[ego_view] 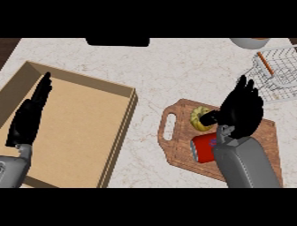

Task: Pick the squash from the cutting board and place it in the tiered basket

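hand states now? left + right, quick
Left hand: open, fingers straight, resting over the box, holding nothing.
Right hand: open above the cutting board, beside the squash, not holding it.

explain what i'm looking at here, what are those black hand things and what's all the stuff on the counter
This is a single picture taken from the robot's head, looking steeply down at a pale marble counter. The two grey forearms with black hands belong to the robot. Its left hand rests open, fingers up, over a big shallow cardboard box at the left. Its right hand hangs open above a wooden cutting board.

On the board lie a yellow squash, partly hidden by the thumb, and a red can, partly behind the forearm. At the top right stands a white wire basket, where the squash is meant to go. Neither hand looks to be holding anything yet, though the right hand hides part of the squash.
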Available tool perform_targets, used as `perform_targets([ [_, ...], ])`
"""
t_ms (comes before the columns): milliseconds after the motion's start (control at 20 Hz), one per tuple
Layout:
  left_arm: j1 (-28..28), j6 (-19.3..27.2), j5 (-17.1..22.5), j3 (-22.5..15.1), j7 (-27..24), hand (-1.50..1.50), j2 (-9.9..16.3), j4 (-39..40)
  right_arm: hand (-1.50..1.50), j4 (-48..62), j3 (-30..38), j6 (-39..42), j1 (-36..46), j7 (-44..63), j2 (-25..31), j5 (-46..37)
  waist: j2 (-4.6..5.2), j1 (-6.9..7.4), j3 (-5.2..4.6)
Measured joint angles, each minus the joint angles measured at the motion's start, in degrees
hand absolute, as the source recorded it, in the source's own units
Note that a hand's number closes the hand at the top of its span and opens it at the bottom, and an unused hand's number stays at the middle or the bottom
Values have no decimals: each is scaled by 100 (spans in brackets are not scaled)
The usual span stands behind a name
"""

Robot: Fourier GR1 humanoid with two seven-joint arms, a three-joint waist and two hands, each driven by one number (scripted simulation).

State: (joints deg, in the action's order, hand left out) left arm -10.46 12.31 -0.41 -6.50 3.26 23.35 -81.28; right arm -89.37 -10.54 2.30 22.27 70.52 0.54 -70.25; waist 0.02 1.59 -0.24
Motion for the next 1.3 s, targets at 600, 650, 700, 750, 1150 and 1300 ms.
perform_targets([
  [600,-9,-9,-41,39,-6,0,-65,23,-150,927,313,408,407,118,-9,225,-15,-14,12],
  [650,-5,25,-72,9,5,0,-111,13,-150,954,280,421,421,121,-9,230,-19,-21,12],
  [700,5,5,-65,17,25,0,-92,-29,-150,1014,242,411,421,126,-8,233,-23,-9,11],
  [750,0,0,-77,15,51,0,-85,-47,-150,1058,219,413,430,129,-9,215,-26,-12,11],
  [1150,-14,17,-144,19,66,0,-137,-17,-150,1387,136,539,626,125,-12,-35,-40,-23,3],
  [1300,21,-40,-106,54,-15,0,-137,15,-150,1548,107,545,686,127,-13,-65,-39,-1,0],
])
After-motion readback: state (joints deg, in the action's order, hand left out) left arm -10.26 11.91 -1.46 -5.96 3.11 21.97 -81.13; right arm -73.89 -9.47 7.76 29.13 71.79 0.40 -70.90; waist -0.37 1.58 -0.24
